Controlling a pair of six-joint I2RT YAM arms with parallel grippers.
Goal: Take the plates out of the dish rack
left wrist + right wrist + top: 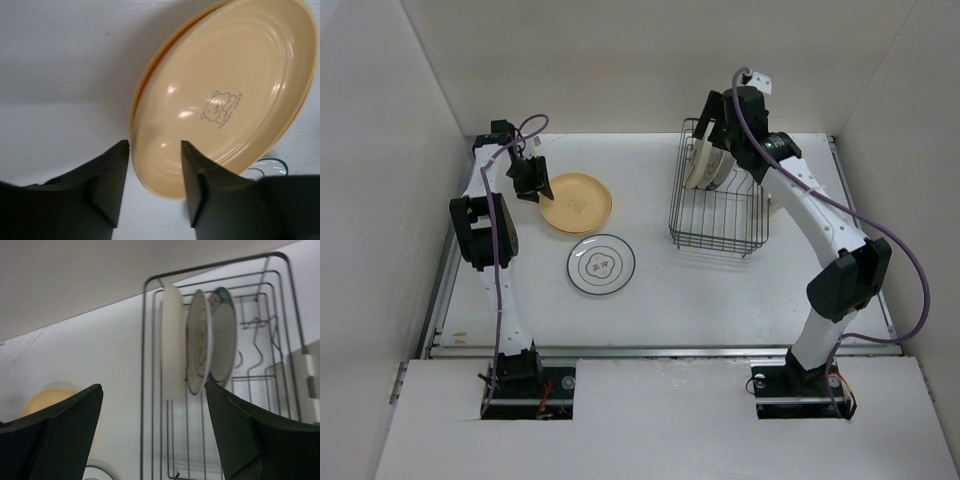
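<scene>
Plates stand on edge, close together, in the black wire dish rack (718, 215) at the upper right of the overhead view: a cream plate (172, 345), a beige-faced plate (200, 337) and a teal-rimmed plate (225, 340). The right pincer (154, 386) hovers at the rack's far end, spread wide and holding nothing. On the bench (720, 300), left of centre, two yellow-orange plates lie stacked, with a white plate (601, 264) bearing a thin dark ring just below them. The left pincer (155, 145) is parted at the yellow-orange plates' left edge and grips nothing.
</scene>
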